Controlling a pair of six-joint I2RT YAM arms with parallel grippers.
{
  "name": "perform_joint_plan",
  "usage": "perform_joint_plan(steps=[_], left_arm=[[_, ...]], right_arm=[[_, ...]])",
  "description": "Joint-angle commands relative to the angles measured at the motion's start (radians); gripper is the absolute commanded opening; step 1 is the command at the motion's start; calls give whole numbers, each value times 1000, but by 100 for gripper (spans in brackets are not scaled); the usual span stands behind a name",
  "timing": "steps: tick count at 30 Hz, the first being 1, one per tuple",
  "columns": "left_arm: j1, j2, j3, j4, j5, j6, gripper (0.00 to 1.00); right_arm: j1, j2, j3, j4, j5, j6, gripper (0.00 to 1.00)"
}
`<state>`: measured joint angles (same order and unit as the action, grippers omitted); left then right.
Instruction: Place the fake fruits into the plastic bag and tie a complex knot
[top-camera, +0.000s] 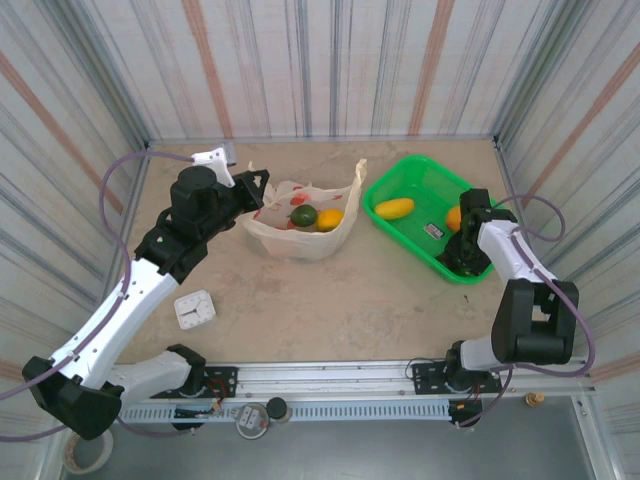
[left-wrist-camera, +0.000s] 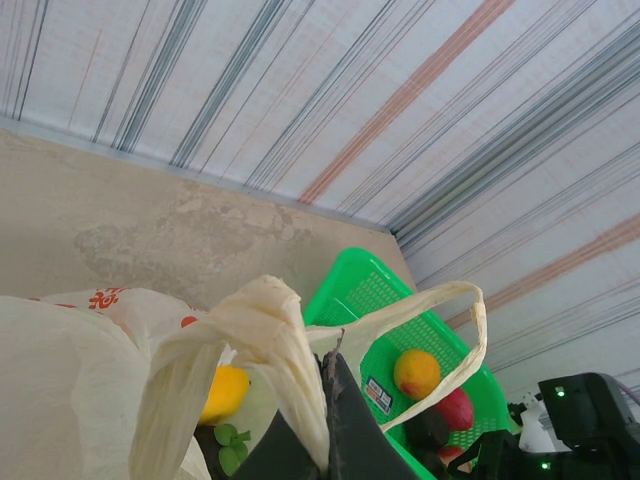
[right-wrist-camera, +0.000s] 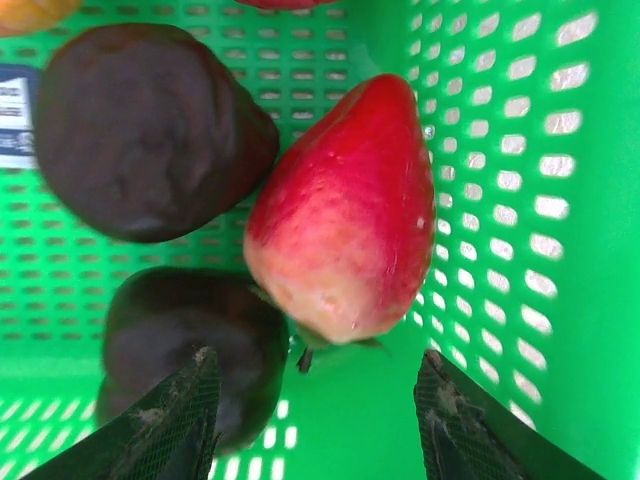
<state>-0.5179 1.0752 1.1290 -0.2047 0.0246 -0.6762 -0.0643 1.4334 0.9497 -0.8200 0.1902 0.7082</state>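
Fake fruits are only partly packed, so I judge the task to be around its middle. The right gripper (right-wrist-camera: 312, 390) has its jaws spread and points down into the green basket (right-wrist-camera: 560, 300). A red-pink fruit (right-wrist-camera: 340, 210) lies just ahead of the gap between the fingers, which do not touch it. Two dark purple fruits (right-wrist-camera: 150, 130) lie to its left, against it. Further out in the basket, the top view shows a yellow fruit (top-camera: 395, 208) and an orange fruit (top-camera: 454, 216), both not yet moved.

The left gripper (left-wrist-camera: 322, 420) is pressed together on one handle (left-wrist-camera: 265, 330) of the plastic bag (top-camera: 300, 242) and holds it up, so the mouth stays open. The other handle (left-wrist-camera: 470, 330) hangs free. Inside the bag I see a green fruit (top-camera: 303, 214), a yellow one (top-camera: 329, 218) and something red. The bag stands just beside the basket, on its left. No knot is made yet; the remaining fruits and the whole tying are left.
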Motion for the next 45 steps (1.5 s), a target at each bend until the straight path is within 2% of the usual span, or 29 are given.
perform_joint_plan(steps=[1,9,11,13,14,15,20,25,30,36,41,45], left_arm=[[-3,-3,2,8,-23,20,0],[-2,0,2,7,-20,20,0],[-2,3,1,7,-20,19,0],[-2,3,2,8,-21,20,0],[-2,3,2,8,-21,20,0],[-2,4,1,9,-20,20,0],[-1,6,0,10,-15,15,0],[1,3,-1,10,-16,17,0],[0,3,-3,11,-16,15,0],[0,0,-3,12,-18,16,0],[-1,2,-3,12,-19,17,0],[-2,4,-3,12,-19,15,0]], right_arm=[[-30,48,-20,56,-8,31,54],[-37,139,-15,145,-43,18,54],[-37,137,-8,142,-36,10,49],[-37,106,-3,136,-29,3,44],[-35,79,-2,136,-30,-6,37],[-36,50,4,129,-25,-9,35],[-26,-80,33,88,-22,-24,35],[-27,-139,58,55,-9,-66,34],[-13,-211,85,73,-140,-128,34],[114,-244,180,54,-140,-226,33],[295,-229,297,12,-97,-317,35],[412,-253,388,32,-126,-353,38]])
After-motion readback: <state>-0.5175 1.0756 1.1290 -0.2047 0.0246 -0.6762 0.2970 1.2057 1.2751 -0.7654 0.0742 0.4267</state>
